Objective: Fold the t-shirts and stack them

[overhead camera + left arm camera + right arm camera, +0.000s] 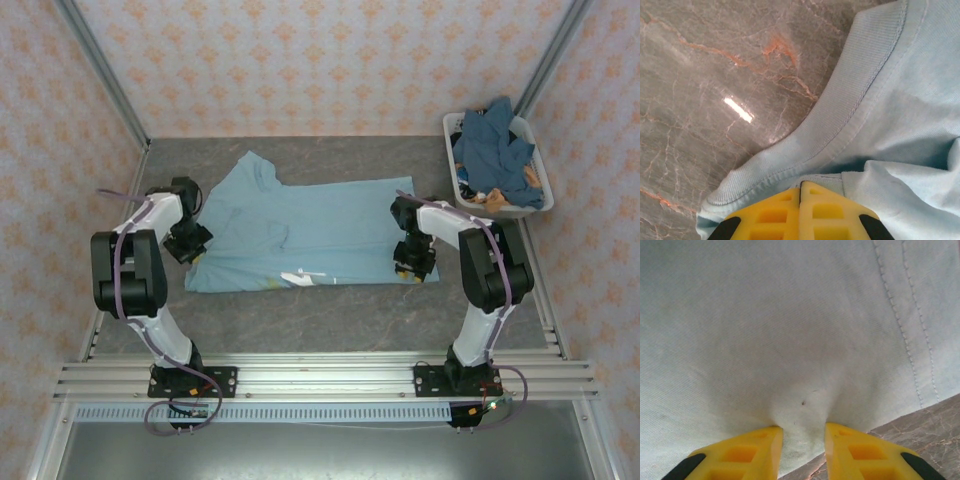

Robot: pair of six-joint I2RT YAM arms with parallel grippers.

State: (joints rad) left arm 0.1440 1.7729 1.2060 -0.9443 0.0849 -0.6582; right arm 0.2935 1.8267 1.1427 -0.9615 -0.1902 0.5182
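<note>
- The light blue t-shirt lies spread in the middle of the table. It is already folded lengthwise, and a little white print shows at its 6 o'clock edge.
- The left gripper is at the shirt's 9 o'clock end, beside the collar. Its jaws are pressed together, and a thin fold of cloth seems caught at the tips.
- The right gripper is at the 4 o'clock corner, near the hem. Its jaws are part open over the cloth.
- Risk: the left pinch looks very shallow, so the cloth may slip out when the arm lifts.
- Risk: if the two arms rise unevenly, the fold could open or wrinkle. The right jaws may also catch only the upper layer.
- The table is grey marbled stone, glossy, with a lamp reflection. The cloth may slide easily on it.
- A white basket with dark blue shirts stands at 2 o'clock.
- Pink patterned walls surround the table, and the aluminium rails are at 6 o'clock.
</note>
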